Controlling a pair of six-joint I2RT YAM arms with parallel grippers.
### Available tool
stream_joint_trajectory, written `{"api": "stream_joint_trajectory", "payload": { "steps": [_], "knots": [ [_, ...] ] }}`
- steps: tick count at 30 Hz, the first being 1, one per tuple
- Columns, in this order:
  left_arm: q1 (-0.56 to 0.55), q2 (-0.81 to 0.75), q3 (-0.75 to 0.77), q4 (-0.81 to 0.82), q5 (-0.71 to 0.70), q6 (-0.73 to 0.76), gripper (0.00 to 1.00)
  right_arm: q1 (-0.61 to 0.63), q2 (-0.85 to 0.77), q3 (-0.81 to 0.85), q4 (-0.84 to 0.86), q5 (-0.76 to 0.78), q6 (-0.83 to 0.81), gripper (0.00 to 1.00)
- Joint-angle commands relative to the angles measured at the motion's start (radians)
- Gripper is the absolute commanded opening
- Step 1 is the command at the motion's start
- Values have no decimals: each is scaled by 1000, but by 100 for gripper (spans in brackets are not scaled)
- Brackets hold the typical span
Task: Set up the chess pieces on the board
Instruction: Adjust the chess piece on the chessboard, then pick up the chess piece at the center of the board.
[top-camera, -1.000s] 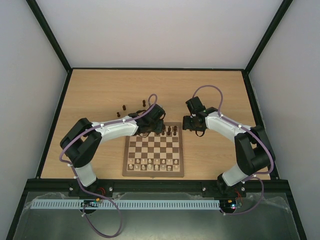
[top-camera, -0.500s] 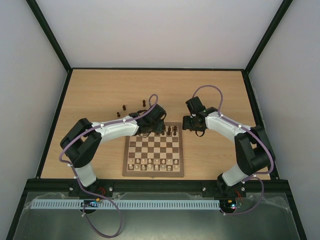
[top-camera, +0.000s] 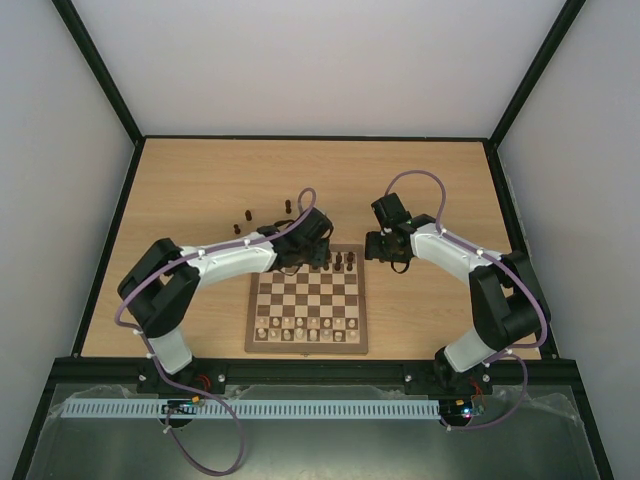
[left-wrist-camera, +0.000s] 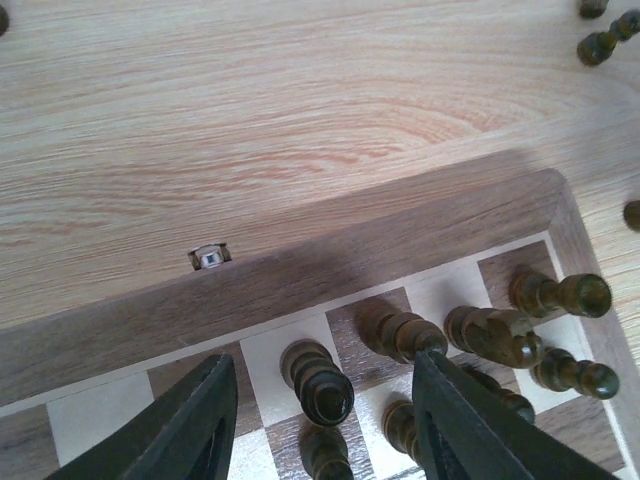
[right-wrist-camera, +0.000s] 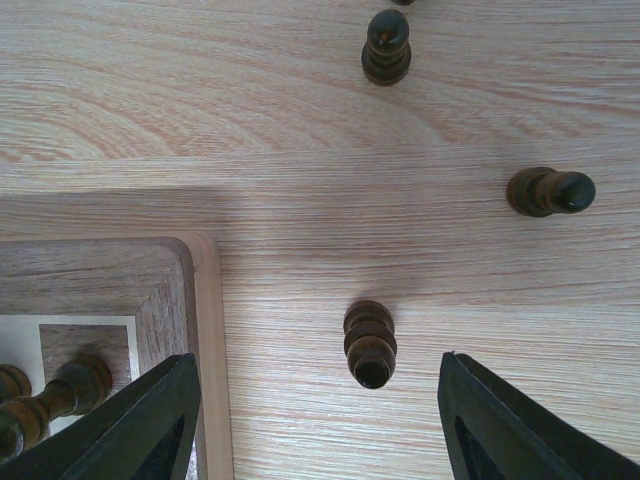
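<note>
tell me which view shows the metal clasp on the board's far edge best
The left wrist view: the clasp sits close in the board frame. The top view is too distant to make it out, with the left arm over that edge. The right wrist view shows only a board corner, no clasp.

Soft, even light falls from above; the overhead view is sharp, though details are tiny. In both wrist views a broad, soft-edged shadow lies across the table and the border of the board, and the dark chess pieces nearest the lens look slightly blurred.
</note>
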Motion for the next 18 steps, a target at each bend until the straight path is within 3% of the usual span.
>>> {"api": "stream_joint_trajectory", "payload": {
  "steps": [1, 11, 18],
  "knots": [
    [-6, -66, 21, -14, -19, -3, 53, 3, 15, -6, -10, 4, -13, 66],
    [-8, -220, -25, -29, -42, -15, 67, 3, 59, 24, -30, 61, -6, 55],
    [-8, -403, -125, -51, -77, -31, 80, -3, 99, 37, -30, 92, 5, 38]
  ]
}}
